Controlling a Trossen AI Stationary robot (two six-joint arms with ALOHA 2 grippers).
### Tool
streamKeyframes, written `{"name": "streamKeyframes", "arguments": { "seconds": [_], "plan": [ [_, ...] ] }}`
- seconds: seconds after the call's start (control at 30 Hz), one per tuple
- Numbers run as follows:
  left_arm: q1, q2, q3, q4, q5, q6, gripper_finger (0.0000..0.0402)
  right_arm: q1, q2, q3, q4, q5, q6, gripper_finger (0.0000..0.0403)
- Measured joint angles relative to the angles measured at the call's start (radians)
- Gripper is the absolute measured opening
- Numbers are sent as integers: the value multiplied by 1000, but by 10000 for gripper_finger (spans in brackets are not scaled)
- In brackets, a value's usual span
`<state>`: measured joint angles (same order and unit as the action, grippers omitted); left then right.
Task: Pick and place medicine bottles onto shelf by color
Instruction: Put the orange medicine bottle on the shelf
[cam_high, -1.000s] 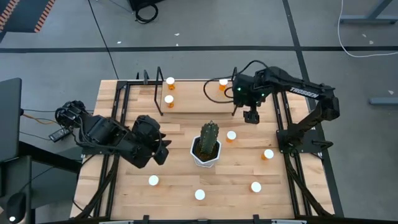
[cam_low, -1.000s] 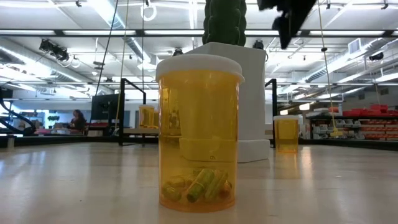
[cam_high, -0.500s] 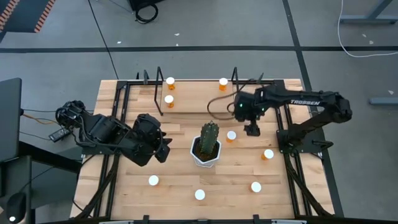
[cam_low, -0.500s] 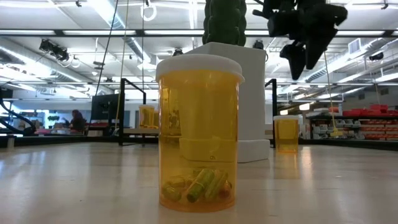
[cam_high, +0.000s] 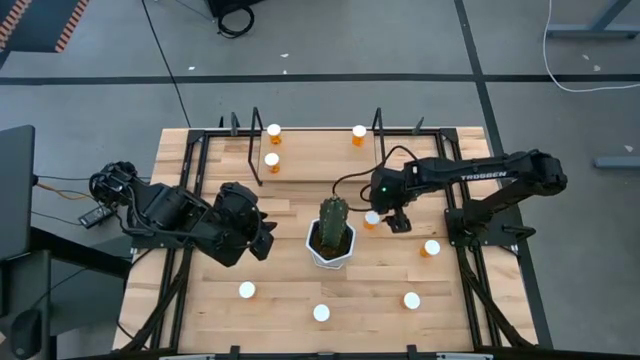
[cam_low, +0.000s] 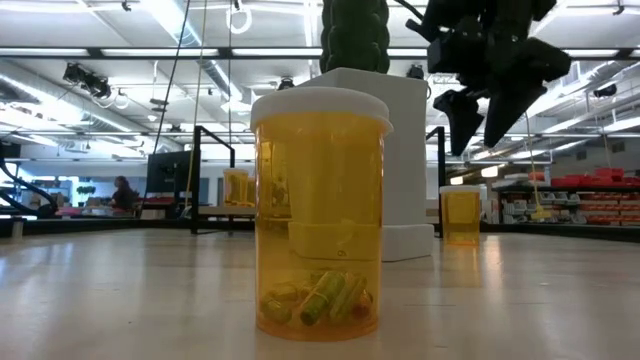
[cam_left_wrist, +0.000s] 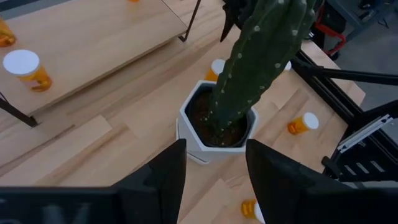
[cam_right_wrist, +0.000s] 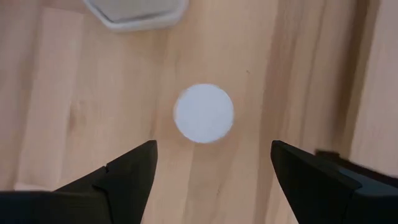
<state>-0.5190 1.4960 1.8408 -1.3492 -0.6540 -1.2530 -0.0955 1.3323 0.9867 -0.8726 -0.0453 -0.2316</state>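
Several orange medicine bottles with white caps stand on the table. One (cam_high: 371, 218) stands just right of the green cactus (cam_high: 335, 228); its cap shows in the right wrist view (cam_right_wrist: 203, 113). My right gripper (cam_high: 398, 222) hangs open above and beside this bottle, touching nothing; it also shows in the low view (cam_low: 480, 110). Three bottles stand on the wood shelf (cam_high: 310, 150): two at its left (cam_high: 273, 131) (cam_high: 271, 161) and one at its right (cam_high: 359, 133). My left gripper (cam_high: 262, 235) waits open left of the cactus.
More bottles stand on the near part of the table (cam_high: 431, 248) (cam_high: 411, 299) (cam_high: 321, 313) (cam_high: 246, 291); one fills the low view's foreground (cam_low: 320, 210). The cactus in its white pot (cam_left_wrist: 217, 134) stands mid-table between the two grippers. Black frame rods run along both table sides.
My right gripper has come away from the shelf's right end toward the table's near edge and down, stopping over the bottle right of the cactus. The bottle at the shelf's right end stays where it stood.
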Motion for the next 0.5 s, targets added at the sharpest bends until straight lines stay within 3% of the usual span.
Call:
{"name": "streamKeyframes", "arguments": {
  "seconds": [0.27,0.5],
  "plan": [
    [0,0,0,0,1,-1,174,-26,0,21,-2,10,126,322],
    [1,0,0,0,1,-1,174,-23,0,9,25,-42,255,322]
  ]
}}
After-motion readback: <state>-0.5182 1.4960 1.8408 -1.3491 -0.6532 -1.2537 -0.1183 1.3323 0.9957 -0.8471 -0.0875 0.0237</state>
